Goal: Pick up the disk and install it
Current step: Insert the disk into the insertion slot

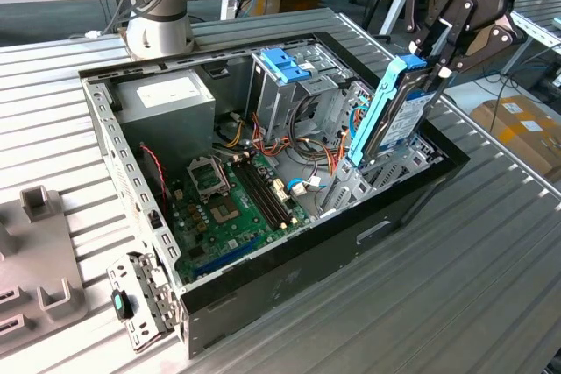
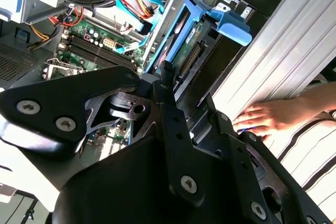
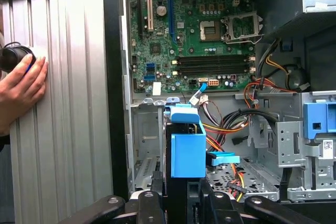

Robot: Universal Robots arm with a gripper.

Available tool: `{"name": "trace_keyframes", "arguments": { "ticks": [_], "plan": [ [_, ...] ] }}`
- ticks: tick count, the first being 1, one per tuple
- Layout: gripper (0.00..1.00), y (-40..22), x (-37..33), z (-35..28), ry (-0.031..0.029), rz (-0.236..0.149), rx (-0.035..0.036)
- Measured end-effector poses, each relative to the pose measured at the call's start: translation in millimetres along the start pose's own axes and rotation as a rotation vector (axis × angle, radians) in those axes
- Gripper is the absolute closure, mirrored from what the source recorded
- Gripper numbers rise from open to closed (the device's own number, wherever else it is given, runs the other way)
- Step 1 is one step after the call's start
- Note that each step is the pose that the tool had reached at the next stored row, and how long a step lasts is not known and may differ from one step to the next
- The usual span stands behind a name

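Contents, by count. One table (image 1: 491, 286), carrying one open computer case (image 1: 307, 262) at its middle. Within the case: one motherboard (image 1: 230, 209) with one CPU socket (image 1: 209, 178), one power supply (image 1: 166, 99), and one drive cage (image 1: 279, 98) bearing one blue latch (image 1: 285, 63). One disk (image 1: 394, 116) in its light-blue carrier; one gripper (image 1: 438, 63). One person's hand (image 3: 23, 85) on the table beside the case.

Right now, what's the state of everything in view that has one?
computer case: on its side, side panel off.
disk: on end, tilted, lower end down inside the case, top above the rim.
gripper: shut on the disk's top end.
CPU socket: bare, no cooler.
hand: resting on the table.
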State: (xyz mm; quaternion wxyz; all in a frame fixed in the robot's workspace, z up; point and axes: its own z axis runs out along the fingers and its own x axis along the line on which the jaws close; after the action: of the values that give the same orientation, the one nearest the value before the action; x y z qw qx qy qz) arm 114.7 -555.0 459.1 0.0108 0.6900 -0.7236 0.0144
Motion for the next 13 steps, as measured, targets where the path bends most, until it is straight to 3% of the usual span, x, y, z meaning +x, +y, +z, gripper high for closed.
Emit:
{"name": "trace_keyframes", "arguments": {
  "ticks": [13],
  "plan": [
    [0.65,0.0,-0.2,0.1,-0.0006,-0.01,0.0004]
  ]
}}
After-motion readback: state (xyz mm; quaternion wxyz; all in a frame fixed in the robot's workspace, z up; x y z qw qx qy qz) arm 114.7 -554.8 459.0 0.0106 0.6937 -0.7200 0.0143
